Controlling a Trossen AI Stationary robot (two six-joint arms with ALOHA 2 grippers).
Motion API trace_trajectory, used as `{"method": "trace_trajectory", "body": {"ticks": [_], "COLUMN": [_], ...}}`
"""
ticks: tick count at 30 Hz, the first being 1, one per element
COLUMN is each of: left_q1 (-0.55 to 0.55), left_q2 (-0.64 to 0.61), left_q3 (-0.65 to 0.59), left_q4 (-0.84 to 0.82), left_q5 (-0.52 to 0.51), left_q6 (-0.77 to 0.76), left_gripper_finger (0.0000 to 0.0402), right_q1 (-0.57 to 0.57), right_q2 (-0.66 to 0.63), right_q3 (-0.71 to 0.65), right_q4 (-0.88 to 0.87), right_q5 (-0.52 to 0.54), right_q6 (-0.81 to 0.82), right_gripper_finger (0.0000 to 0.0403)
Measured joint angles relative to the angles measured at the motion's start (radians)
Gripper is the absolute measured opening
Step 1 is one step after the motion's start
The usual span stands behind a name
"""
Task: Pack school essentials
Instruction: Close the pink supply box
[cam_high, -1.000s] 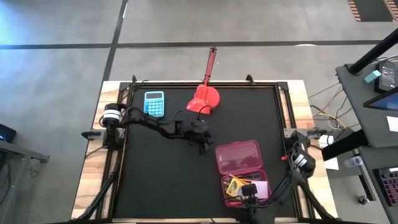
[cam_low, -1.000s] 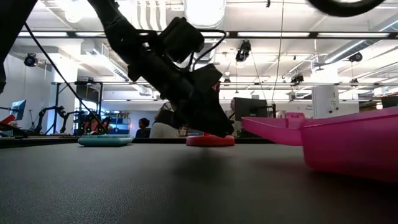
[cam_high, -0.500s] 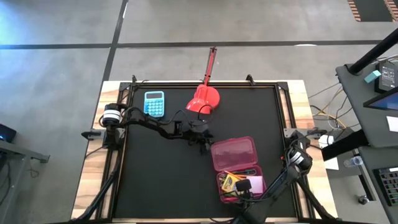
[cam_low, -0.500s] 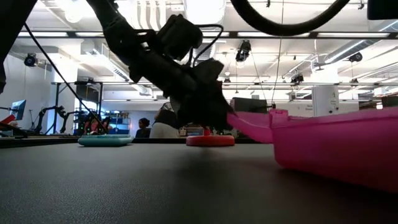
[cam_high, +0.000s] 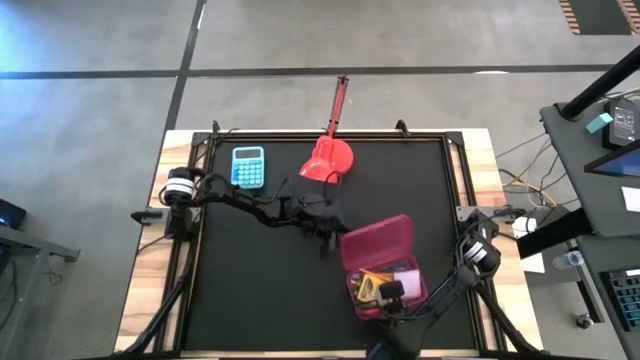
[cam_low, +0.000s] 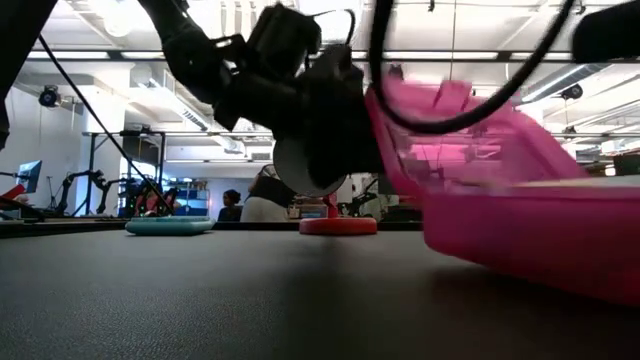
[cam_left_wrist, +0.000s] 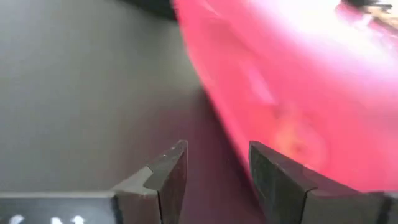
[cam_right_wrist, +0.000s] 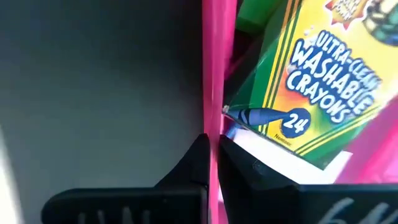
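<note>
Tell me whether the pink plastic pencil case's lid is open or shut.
Partly open, neither flat nor shut. In the low view the pink plastic pencil case's lid stands raised at a slant above the base, against the left gripper.

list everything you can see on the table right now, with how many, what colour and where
Pencil case: one, pink, lid half raised, front right of the mat.
Crayon box: one, yellow-green, inside the case.
Note pad: one, pale pink, inside the case.
Calculator: one, light blue, back left.
Domed object: one, red, stick pointing off the back edge.
Left gripper: open, at the lid's left edge.
Right gripper: shut on the case's front wall.
</note>
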Motion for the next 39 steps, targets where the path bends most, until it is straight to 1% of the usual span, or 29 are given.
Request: {"method": "trace_trajectory", "body": {"ticks": [2,9,19,26,30,35,39], "left_q1": [-0.007,-0.029,-0.022,-0.036,-0.041,-0.057,-0.06], "left_q2": [0.0,0.0,-0.016,-0.043,-0.045,-0.046,-0.046], "left_q3": [0.007,0.03,0.046,0.046,0.046,0.046,0.046], "left_q4": [0.025,0.033,0.035,0.033,0.032,0.033,0.033], "left_q5": [0.025,0.015,0.005,0.018,0.018,0.02,0.02], "left_q6": [0.0,0.009,0.035,0.035,0.033,0.034,0.034], "left_gripper_finger": [0.0155,0.0155,0.0155,0.0155,0.0155,0.0155,0.0155], "right_q1": [-0.005,-0.018,-0.018,-0.018,-0.019,-0.026,-0.03], "right_q2": [0.0,0.0,0.0,-0.039,-0.069,-0.069,-0.067], "right_q3": [-0.008,-0.013,-0.013,-0.013,-0.013,-0.014,-0.018], "right_q4": [0.001,0.005,0.012,0.026,0.046,0.065,0.062], "right_q5": [0.001,-0.014,-0.033,-0.036,-0.017,0.036,0.05], "right_q6": [0.003,0.005,0.008,0.067,0.08,0.164,0.186], "right_gripper_finger": [0.0009,0.0009,0.0009,0.0009,0.0009,0.0009,0.0011]}}
